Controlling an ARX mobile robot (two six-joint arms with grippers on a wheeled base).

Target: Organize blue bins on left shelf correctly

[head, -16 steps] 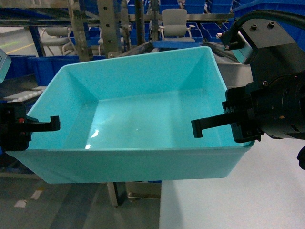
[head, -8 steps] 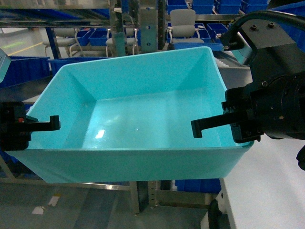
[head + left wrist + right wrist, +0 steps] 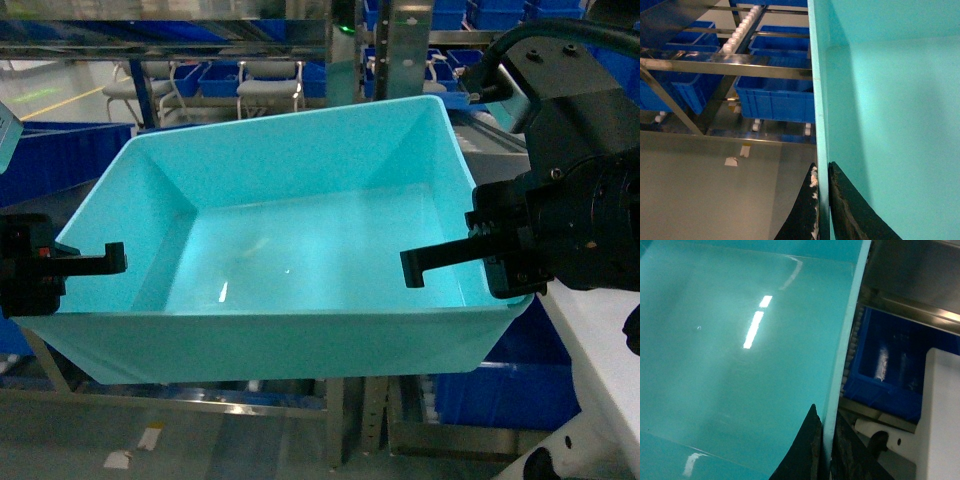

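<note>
Royal-blue bins (image 3: 774,102) beneath steel rack rails (image 3: 725,67)

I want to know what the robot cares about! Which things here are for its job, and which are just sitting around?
For the job:
- turquoise bin, empty
- left gripper, pinching the bin's left wall
- right gripper, pinching its right wall
- steel roller shelf

Just sitting around:
- dark blue bins under the shelf
- office chairs far back
- scraps of tape on the floor

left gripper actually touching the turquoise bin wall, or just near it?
Touching. In the left wrist view the left gripper has one finger outside and one inside the turquoise bin wall, both pressed against it with no gap visible.
</note>
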